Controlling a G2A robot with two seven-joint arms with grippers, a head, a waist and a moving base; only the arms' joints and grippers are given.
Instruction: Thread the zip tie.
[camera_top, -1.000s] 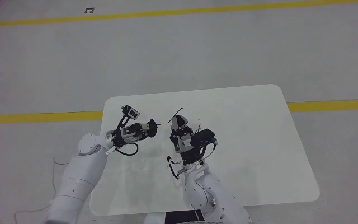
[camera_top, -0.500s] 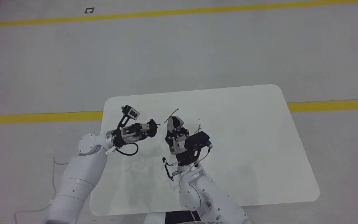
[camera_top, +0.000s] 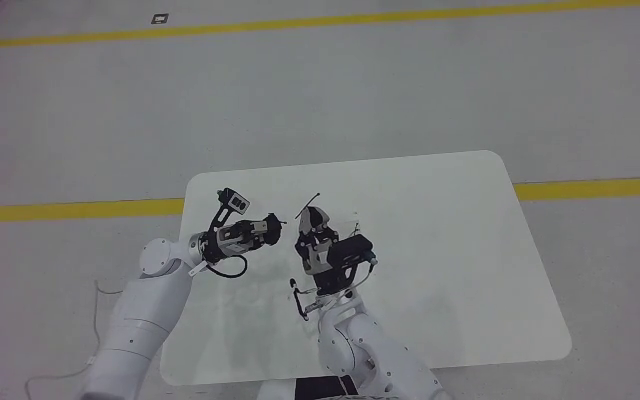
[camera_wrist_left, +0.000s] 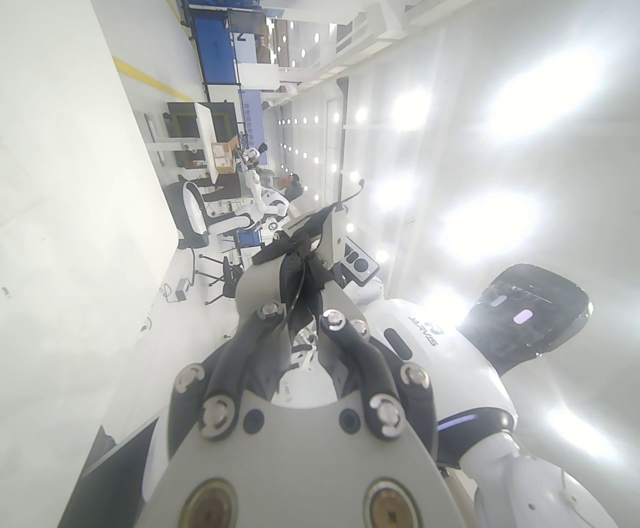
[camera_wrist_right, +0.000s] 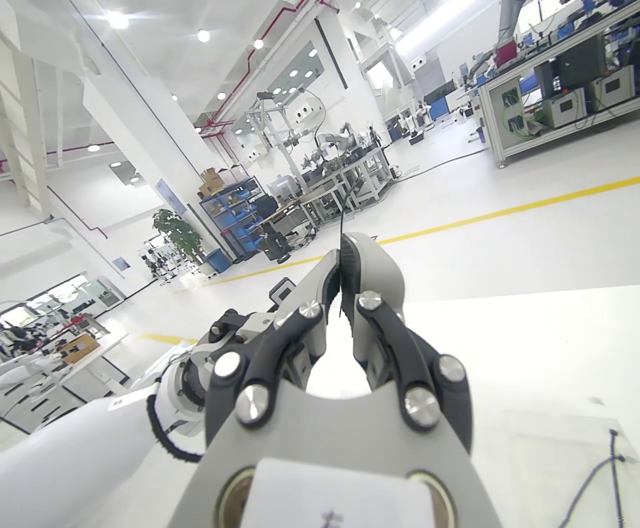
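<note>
Pinches the zip tie (camera_wrist_right: 342, 227) in the closed right gripper (camera_wrist_right: 341, 260) above the white table (camera_top: 450, 200), with the thin black tail poking out past the fingertips. Clamps the left gripper (camera_wrist_left: 300, 245) shut as well, on a thin black strap of the zip tie running back between its fingers, tips just beside the right gripper; cannot tell whether touching.

The zip tie (camera_wrist_right: 343, 225) is a thin black strip. The left hand (camera_wrist_left: 302, 243) and right hand (camera_wrist_right: 342, 257) both have pale grey shells, black links and silver rivets. The tabletop (camera_top: 450, 250) is plain white. The floor (camera_top: 300, 100) is light grey with yellow lines (camera_top: 90, 210).
</note>
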